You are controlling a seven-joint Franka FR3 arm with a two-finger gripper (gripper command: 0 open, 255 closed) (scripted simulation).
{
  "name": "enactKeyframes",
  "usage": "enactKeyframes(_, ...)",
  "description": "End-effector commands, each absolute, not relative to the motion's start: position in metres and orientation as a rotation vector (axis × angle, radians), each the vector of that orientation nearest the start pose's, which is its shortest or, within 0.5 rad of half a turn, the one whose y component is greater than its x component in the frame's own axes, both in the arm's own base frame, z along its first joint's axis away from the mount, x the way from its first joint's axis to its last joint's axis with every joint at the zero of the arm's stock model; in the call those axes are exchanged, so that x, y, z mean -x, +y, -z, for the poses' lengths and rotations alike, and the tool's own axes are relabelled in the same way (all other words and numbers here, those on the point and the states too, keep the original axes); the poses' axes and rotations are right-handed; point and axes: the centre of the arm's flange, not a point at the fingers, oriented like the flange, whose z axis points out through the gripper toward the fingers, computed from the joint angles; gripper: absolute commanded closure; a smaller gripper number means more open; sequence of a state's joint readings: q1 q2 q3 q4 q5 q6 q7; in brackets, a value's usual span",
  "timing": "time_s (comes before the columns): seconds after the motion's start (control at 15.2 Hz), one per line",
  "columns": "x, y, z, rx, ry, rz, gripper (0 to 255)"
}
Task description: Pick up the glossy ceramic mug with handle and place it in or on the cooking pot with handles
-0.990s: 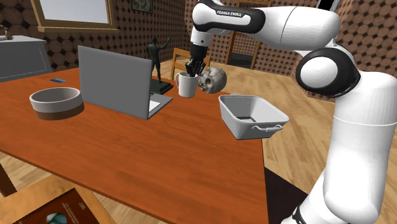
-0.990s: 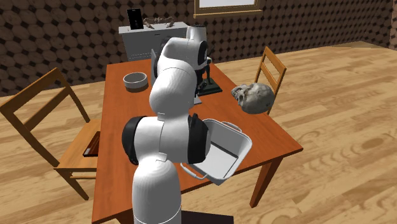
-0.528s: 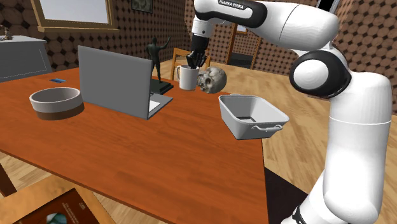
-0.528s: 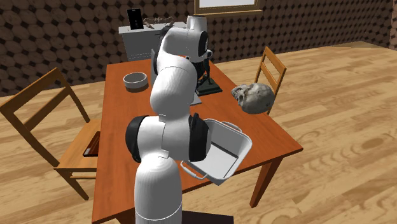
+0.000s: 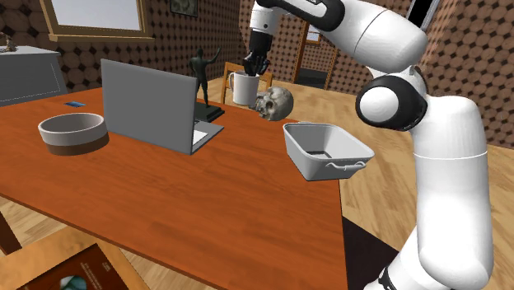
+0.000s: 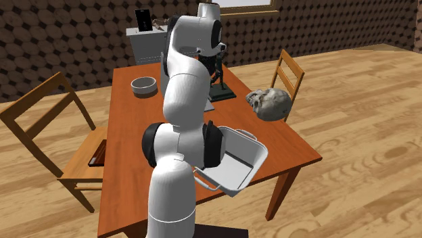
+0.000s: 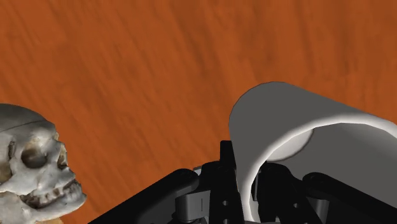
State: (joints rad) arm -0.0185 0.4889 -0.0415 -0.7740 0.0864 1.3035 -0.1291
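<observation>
Mug (image 5: 243, 88), white w/ handle turned to the shoulder view's left, hangs up off the table (image 5: 206, 198) at its far side, just above and beside the skull (image 5: 275, 103). Gripper (image 5: 254, 66) comes down onto it from above, jaws clamped on the mug's wall at the rim, one finger inside and one outside per the wrist view. That's the main worry: a pinch on one thin, prob. slick wall, with the mug's weight off to one side, so a quick swing or hard stop could let it pivot or slide out. Next risk is the skull, which sits betw. mug and the cooking pot (image 5: 309, 165), a grey shallow rectangular pan w/ handles, well apart from the mug and near the table edge by the stand. Carry too low and the mug's base clips the skull. At the pot, release from too high or off-centre and the mug could tip, catch the rim, or shove the pan toward the edge. Statuette (image 5: 200, 74) and laptop (image 5: 148, 107) lie the other way, so less concern.
</observation>
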Motion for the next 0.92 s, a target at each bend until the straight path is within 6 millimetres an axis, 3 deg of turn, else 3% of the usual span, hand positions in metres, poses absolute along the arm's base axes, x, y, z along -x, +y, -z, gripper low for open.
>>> enactKeyframes(0.0, -0.643, -0.025, -0.671, 3.078, -0.153, 0.071, 255)
enactKeyframes(0.86, -0.496, -0.113, -0.685, 3.078, -0.153, 0.071, 255)
